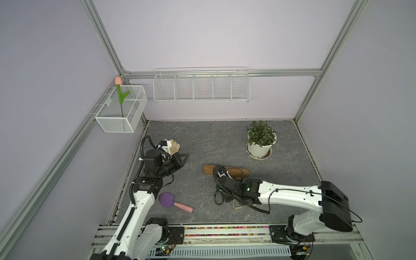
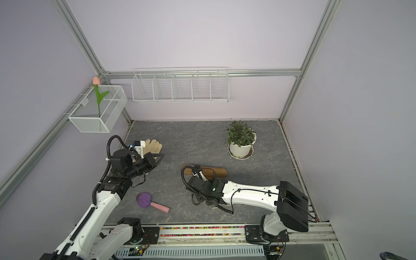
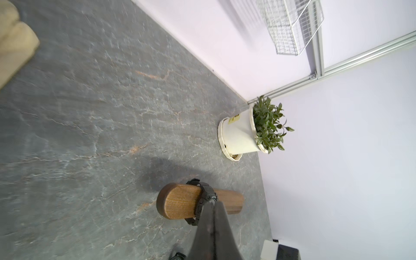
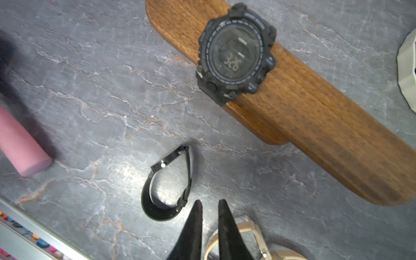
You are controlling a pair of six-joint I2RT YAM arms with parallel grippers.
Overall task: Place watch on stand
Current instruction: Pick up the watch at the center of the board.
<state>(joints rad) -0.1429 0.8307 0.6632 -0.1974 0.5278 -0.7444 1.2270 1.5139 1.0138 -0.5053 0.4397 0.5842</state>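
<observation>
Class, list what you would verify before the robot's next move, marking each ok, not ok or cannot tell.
1. Black watch wrapped around stand: ok.
2. Right pincer open, holding nothing: ok.
3. Left pincer shut, apart from the stand: ok.
4. Its strap fastened beneath the bar: cannot tell.
5. Table beside right pincer clear: not ok, a black strap loop lies there.

Three watches: one chunky black digital watch (image 4: 236,54) at upper centre, one slim black strap watch (image 4: 167,186) at lower centre, and one cream-strapped watch (image 4: 257,234) at the bottom edge. One long brown wooden stand (image 4: 315,135). One white-potted green plant (image 1: 261,144), one cream glove (image 1: 174,145), one purple-headed pink-handled trowel (image 1: 173,202) and one pink artificial tulip (image 1: 120,96). Two white wire baskets: a box-shaped one (image 1: 117,125) at left and a long divided one (image 1: 201,86) at upper centre.
</observation>
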